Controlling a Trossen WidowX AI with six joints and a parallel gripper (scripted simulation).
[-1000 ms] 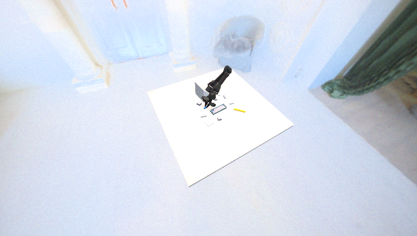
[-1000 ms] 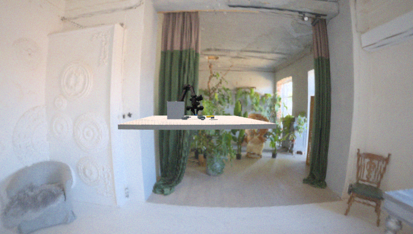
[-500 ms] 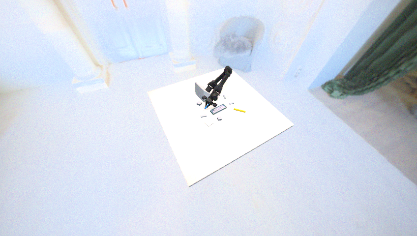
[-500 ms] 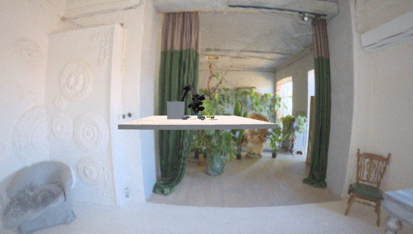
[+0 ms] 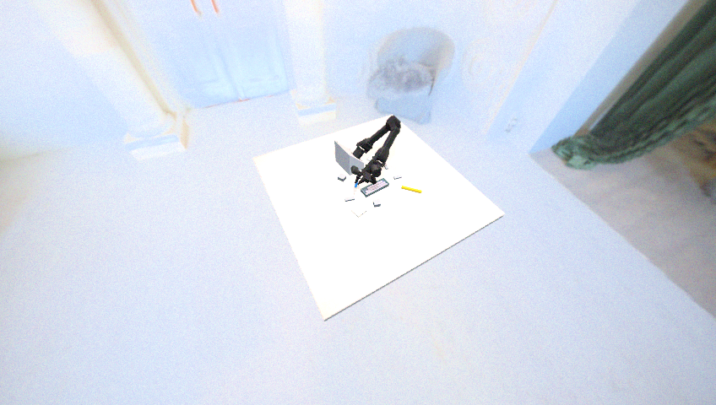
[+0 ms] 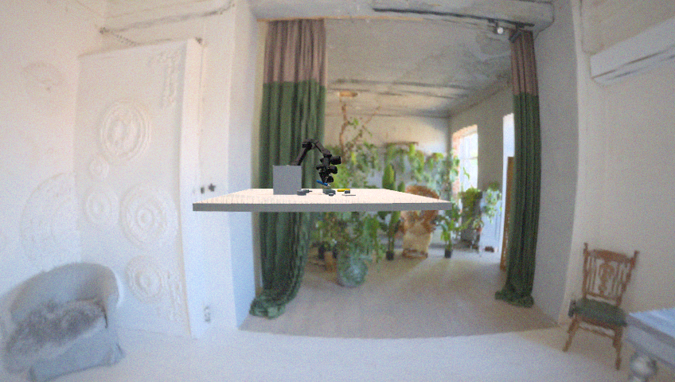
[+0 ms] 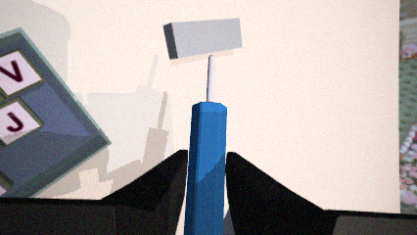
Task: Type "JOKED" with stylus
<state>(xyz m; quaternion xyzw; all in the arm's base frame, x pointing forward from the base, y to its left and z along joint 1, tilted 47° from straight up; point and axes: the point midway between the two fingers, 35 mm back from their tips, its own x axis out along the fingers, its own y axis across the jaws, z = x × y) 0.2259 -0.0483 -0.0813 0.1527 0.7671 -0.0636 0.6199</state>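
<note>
Wrist view, left to right: a corner of the keyboard (image 7: 44, 142), flat slab with a green-grey rim and dark blue-grey face, pale square keys marked V and J in dark maroon. Just beside centre, the stylus (image 7: 207, 162): a faceted blue barrel, matte, narrowing to a thin white tip that points away from the camera. The gripper (image 7: 207, 196) is clamped on the barrel, black angular fingers pressing it from both sides. Beyond the tip lies a small grey block (image 7: 203, 37), plain and box-shaped, on the cream desk (image 7: 318, 98). Top view: stylus held off the keyboard's left end, above the desk; a yellow bar (image 5: 410, 189) lies well to the right.
</note>
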